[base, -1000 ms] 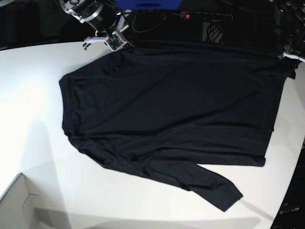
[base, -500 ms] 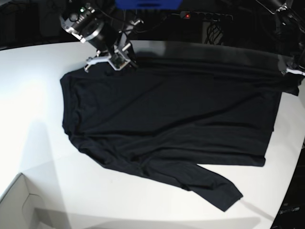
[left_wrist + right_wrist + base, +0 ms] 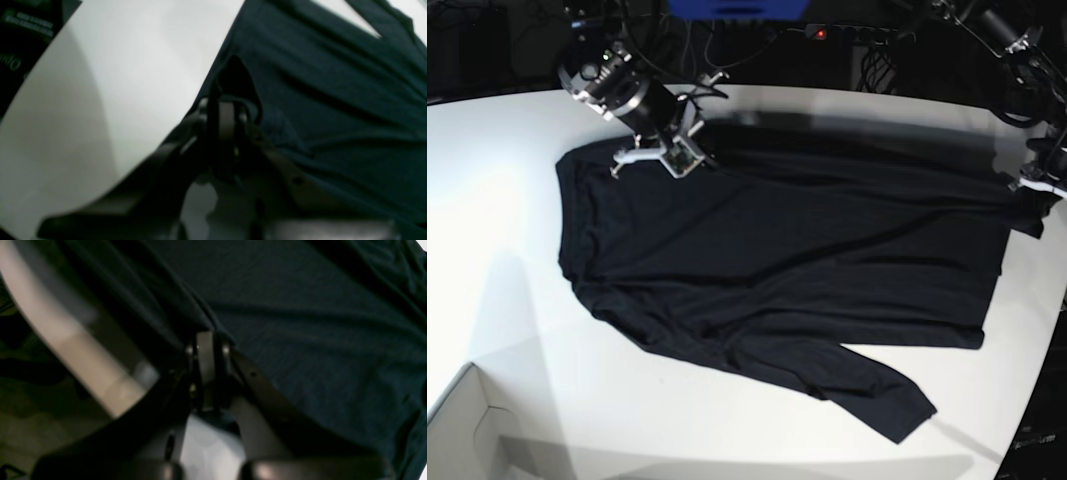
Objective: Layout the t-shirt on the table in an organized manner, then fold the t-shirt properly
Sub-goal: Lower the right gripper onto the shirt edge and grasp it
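Both our grippers, left gripper (image 3: 1033, 186) and right gripper (image 3: 689, 158), have pulled the t-shirt's (image 3: 777, 270) far edge inward, pinching fabric; we should lower evenly onto the surface (image 3: 487, 200), keeping tension.

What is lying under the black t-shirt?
The white table lies under the t-shirt and shows all around it. The tabletop beneath the fabric is covered, so anything there cannot be seen.
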{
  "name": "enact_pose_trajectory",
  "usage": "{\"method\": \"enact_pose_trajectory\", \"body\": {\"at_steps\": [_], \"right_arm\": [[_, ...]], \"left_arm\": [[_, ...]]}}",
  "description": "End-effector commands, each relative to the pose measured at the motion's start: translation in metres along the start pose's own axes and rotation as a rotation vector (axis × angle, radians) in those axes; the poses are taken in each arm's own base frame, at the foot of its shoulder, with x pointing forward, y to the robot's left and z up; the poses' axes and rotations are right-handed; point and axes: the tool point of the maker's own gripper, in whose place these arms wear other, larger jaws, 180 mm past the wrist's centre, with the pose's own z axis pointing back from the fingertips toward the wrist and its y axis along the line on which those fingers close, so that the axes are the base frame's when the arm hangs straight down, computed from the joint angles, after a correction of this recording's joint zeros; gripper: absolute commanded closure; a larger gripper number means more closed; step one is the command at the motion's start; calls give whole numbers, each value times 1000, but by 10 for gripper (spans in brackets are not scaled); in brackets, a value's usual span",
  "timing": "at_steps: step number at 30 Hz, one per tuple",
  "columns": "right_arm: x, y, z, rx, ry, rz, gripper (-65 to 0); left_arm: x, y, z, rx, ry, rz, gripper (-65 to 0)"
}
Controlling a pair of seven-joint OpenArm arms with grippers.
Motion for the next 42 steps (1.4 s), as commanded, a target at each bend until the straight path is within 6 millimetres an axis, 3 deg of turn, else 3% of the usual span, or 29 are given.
{"method": "enact_pose_trajectory", "body": {"at_steps": [1,10,21,28,32,35,39,42], "right_arm": [[15,-5,0,-8,-58,1,0],[35,-27,-19,-25,-99,29,0],[30,-52,-34,-37,-69,55,0],[37,-58,-36,-44,-82,69,0],[30,-59,-42,-34,-62,55,0],[23,-58,-45,-26,-47,44,0],[30,-62,-47,-32,-61,51,0],[31,-62,-47,-32,-63,51,0]], "left_arm": [[28,2,1,0,-81,-13,-1],[51,-3,-11,15,-111,-44,-1],[48,-5,-48,10,-53,11,-1],[57,-26,-68,-30,-32,-20,-1],[59,-36,-73,-51,-29,-41,-1],[60,-37,-73,-55,-29,-44,-1],[67,-39,-75,-59,-48,-41,-1],[62,-41,-83,-75,-72,-2,-1]]}}
